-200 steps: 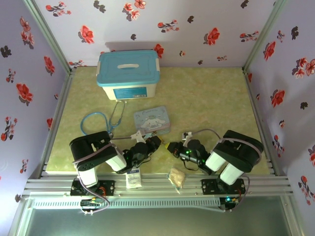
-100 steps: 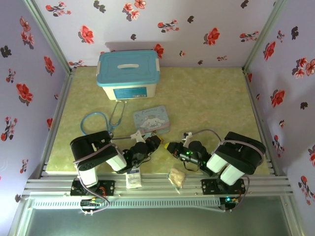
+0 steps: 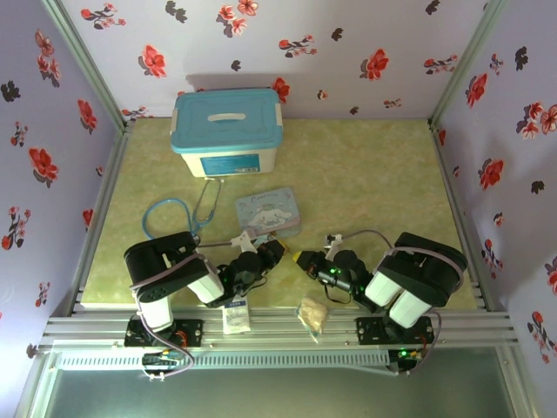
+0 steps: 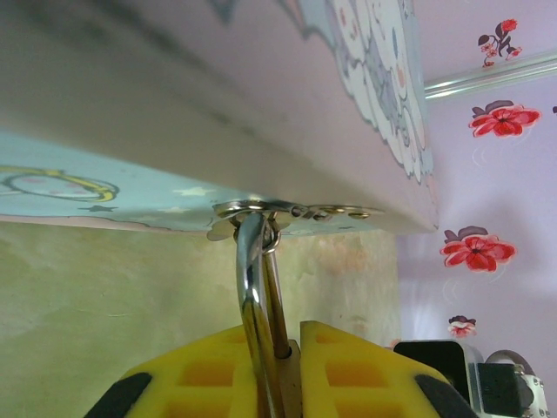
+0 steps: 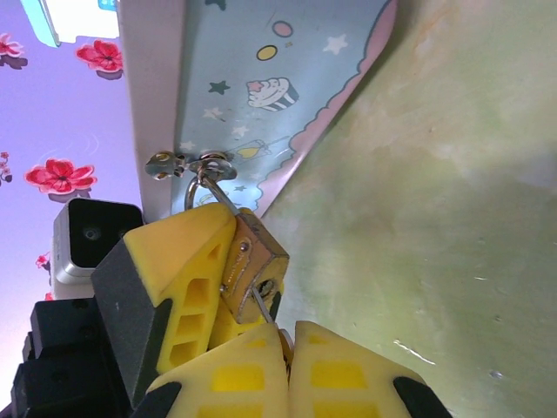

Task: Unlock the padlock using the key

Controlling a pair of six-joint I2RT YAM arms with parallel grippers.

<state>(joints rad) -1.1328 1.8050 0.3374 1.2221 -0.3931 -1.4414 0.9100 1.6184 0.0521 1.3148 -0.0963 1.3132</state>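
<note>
The brass padlock (image 5: 253, 262) hangs by its silver shackle (image 4: 252, 279) from the hasp of the pale blue cartoon tin (image 3: 268, 212). My left gripper (image 4: 291, 348) is shut on the padlock body, one yellow finger (image 5: 178, 279) on each side. My right gripper (image 5: 289, 335) is shut on the small grey key (image 5: 262, 305), whose blade tip sits in the keyhole on the padlock's underside. In the top view the left gripper (image 3: 265, 255) and right gripper (image 3: 305, 259) meet just in front of the tin's near edge.
A white box with a teal lid (image 3: 228, 131) stands at the back. A blue-tubed stethoscope (image 3: 174, 213) lies left of the tin. A tan crumpled wrapper (image 3: 312, 313) and a small white packet (image 3: 235, 318) lie at the near edge.
The right arm has hardly moved. The left arm and the tin have hardly moved.
</note>
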